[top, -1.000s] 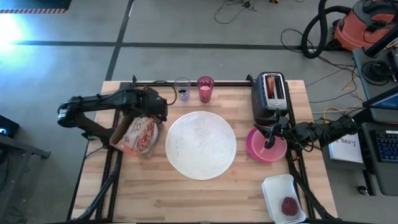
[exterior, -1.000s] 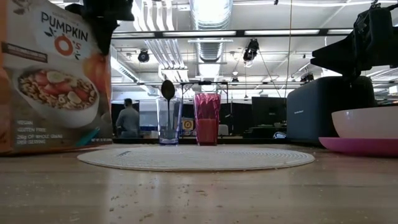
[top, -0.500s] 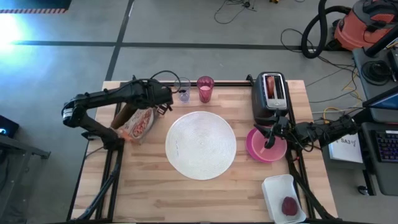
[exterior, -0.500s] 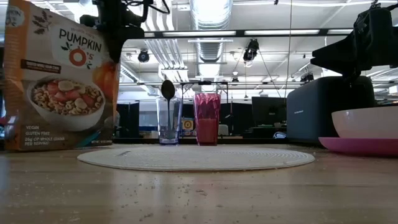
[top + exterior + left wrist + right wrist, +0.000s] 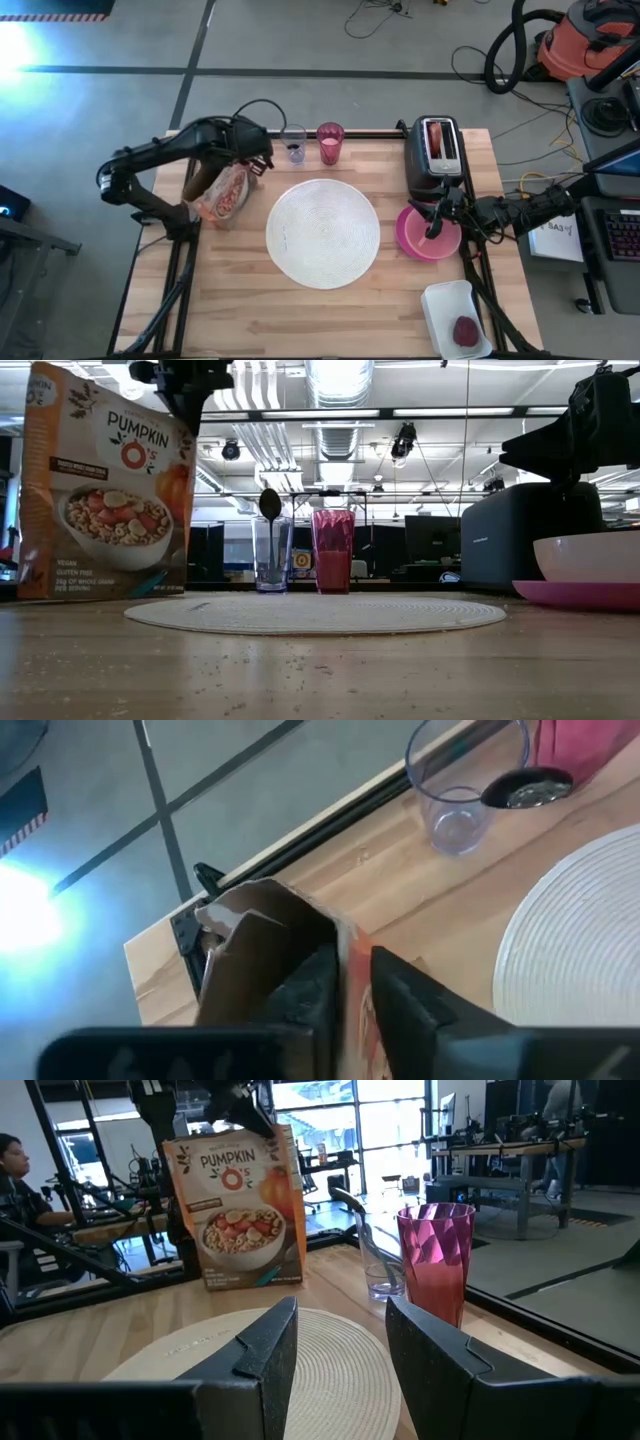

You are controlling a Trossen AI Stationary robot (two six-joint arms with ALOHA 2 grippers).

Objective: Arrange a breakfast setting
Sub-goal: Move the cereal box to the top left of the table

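My left gripper (image 5: 243, 168) is starting to open on an orange "Pumpkin O's" cereal bag (image 5: 105, 500) at the table's far left. A big white round disc (image 5: 322, 232) lies mid-table. Behind it stand a pink tumbler (image 5: 330, 143) and a clear glass (image 5: 293, 145) with a spoon (image 5: 270, 503) in it. My right gripper (image 5: 340, 1350) is open and empty above the translucent bowl (image 5: 588, 557), which sits on the magenta plate (image 5: 408, 240). Bread (image 5: 438, 135) sticks out of the toaster (image 5: 437, 160). A dark-red fruit (image 5: 465, 330) lies in a white tray. My left gripper is letting go of the bag's top edge (image 5: 350, 945), still between its two fingers, at the corner nearer the disc (image 5: 185, 422). The fingers come from above, pointing down. The bag stands nearly upright below them, its bottom edge (image 5: 100, 597) down at the tabletop.
The white tray (image 5: 445, 300) is at the near right corner. The black toaster stands at the far right, just behind the plate. Bare wood lies along the near edge in front of the disc. Cables and a vacuum lie beyond the table.
My left gripper has gone toward the table's far edge, and is now starting to open on the cereal bag. The bag has been carried away from the near edge and turned from leaning to nearly upright.
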